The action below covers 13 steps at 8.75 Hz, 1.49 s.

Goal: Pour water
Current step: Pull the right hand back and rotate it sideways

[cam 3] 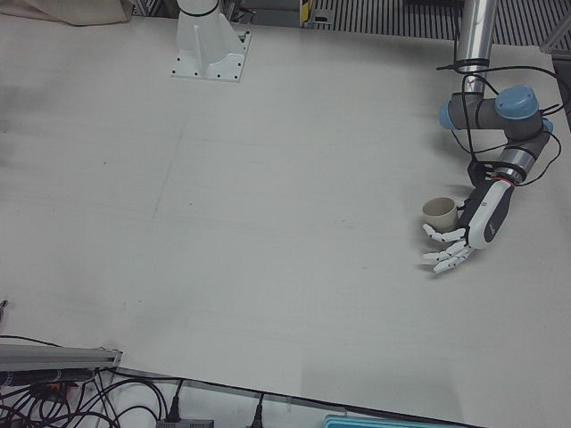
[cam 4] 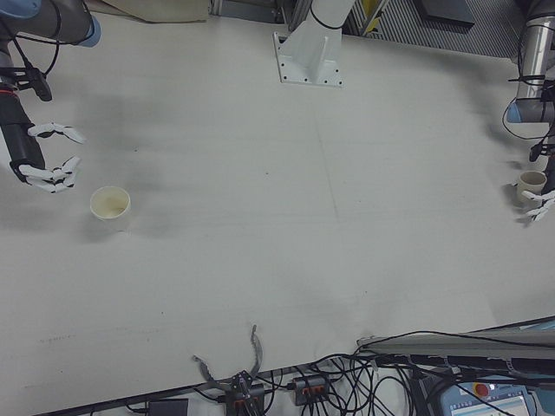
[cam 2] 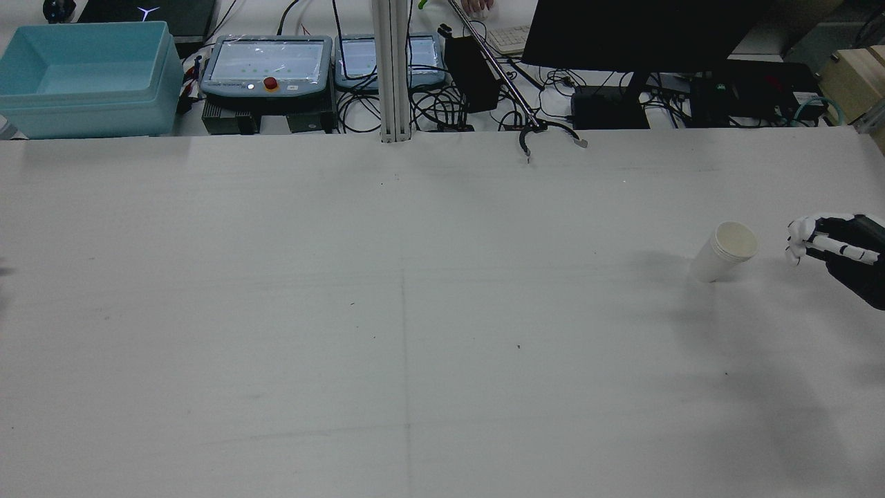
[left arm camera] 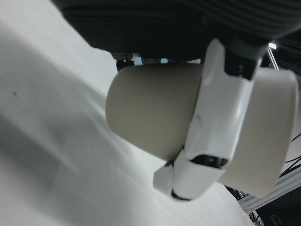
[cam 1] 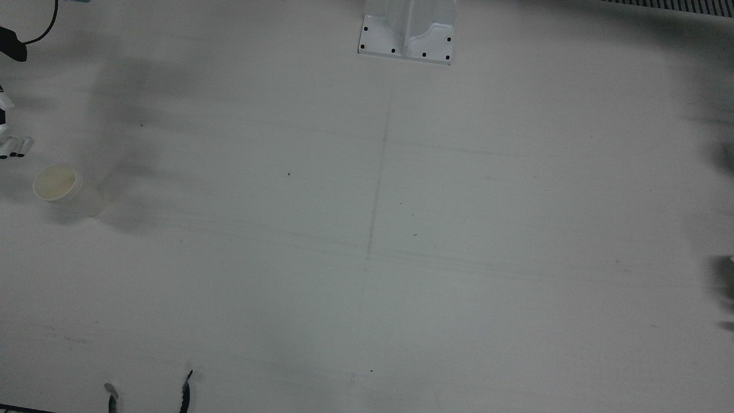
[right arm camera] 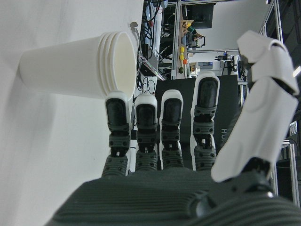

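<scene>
Two white paper cups stand upright on the white table. One cup (cam 2: 726,250) stands at the robot's right side; it also shows in the front view (cam 1: 59,184), the right-front view (cam 4: 110,204) and the right hand view (right arm camera: 80,68). My right hand (cam 2: 836,252) is open a short way beside it, fingers stretched toward it, not touching (cam 4: 45,156). The other cup (cam 3: 439,212) stands at the left side. My left hand (cam 3: 464,236) is closed around it. In the left hand view that cup (left arm camera: 155,117) fills the frame with one finger (left arm camera: 216,127) across it.
A white mounting bracket (cam 1: 407,34) stands at the table's middle, at the arms' side. A grabber tool's claw (cam 2: 550,135) lies on the operators' edge. A teal bin (cam 2: 83,76), teach pendants (cam 2: 266,66) and cables lie beyond that edge.
</scene>
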{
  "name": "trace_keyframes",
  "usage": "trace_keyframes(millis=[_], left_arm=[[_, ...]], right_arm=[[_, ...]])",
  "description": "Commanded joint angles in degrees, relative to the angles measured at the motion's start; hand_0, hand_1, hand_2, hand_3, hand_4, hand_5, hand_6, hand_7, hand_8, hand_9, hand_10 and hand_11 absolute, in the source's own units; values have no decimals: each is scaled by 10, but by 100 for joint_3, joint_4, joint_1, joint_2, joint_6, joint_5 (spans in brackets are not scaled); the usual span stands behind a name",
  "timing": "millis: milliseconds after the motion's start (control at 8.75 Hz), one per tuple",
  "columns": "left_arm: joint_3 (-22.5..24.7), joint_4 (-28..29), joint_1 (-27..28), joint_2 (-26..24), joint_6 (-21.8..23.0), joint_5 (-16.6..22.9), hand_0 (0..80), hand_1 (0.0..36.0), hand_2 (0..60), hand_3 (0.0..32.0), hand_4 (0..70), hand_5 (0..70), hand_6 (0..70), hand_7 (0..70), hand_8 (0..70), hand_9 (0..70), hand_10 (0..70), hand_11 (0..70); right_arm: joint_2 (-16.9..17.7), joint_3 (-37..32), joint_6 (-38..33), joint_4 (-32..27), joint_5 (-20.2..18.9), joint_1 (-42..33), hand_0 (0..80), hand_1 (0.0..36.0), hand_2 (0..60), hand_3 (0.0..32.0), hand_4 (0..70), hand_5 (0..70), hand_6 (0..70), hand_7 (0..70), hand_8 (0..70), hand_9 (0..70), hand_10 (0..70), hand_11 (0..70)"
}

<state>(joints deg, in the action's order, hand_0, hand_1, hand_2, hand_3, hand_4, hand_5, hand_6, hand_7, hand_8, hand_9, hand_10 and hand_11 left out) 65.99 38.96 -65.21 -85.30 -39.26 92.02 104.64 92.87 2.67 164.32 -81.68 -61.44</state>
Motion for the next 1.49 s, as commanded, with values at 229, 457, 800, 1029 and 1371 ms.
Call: trace_keyframes(millis=[229, 457, 800, 1029, 1371], left_arm=[[19, -91, 0, 66, 375, 9, 800, 360, 600, 0, 700, 700, 249, 217, 141, 130, 102, 176], [46, -108, 0, 58, 463, 0, 800, 360, 600, 0, 700, 700, 255, 220, 143, 133, 106, 184], [143, -214, 0, 58, 481, 9, 800, 360, 600, 0, 700, 700, 253, 220, 141, 130, 104, 182], [143, -240, 0, 66, 560, 9, 800, 360, 600, 0, 700, 700, 249, 220, 139, 129, 101, 179], [143, -205, 0, 119, 569, 9, 800, 360, 600, 0, 700, 700, 239, 217, 137, 128, 104, 182]], right_arm=[[329, -85, 1212, -366, 24, -1303, 567, 257, 173, 0, 102, 40, 15, 38, 0, 0, 0, 0], [-12, -547, 2321, -357, -383, -1565, 528, 217, 151, 0, 86, 59, 22, 38, 0, 0, 0, 0], [-996, -1849, 2931, -392, -322, -1197, 513, 200, 115, 0, 0, 46, 0, 0, 0, 0, 0, 0], [-1007, -1816, 3309, -436, -287, -872, 519, 197, 64, 0, 0, 55, 0, 0, 0, 0, 0, 0], [-1007, -1650, 3784, -428, -33, 32, 553, 229, 80, 0, 0, 94, 0, 27, 0, 0, 0, 0]])
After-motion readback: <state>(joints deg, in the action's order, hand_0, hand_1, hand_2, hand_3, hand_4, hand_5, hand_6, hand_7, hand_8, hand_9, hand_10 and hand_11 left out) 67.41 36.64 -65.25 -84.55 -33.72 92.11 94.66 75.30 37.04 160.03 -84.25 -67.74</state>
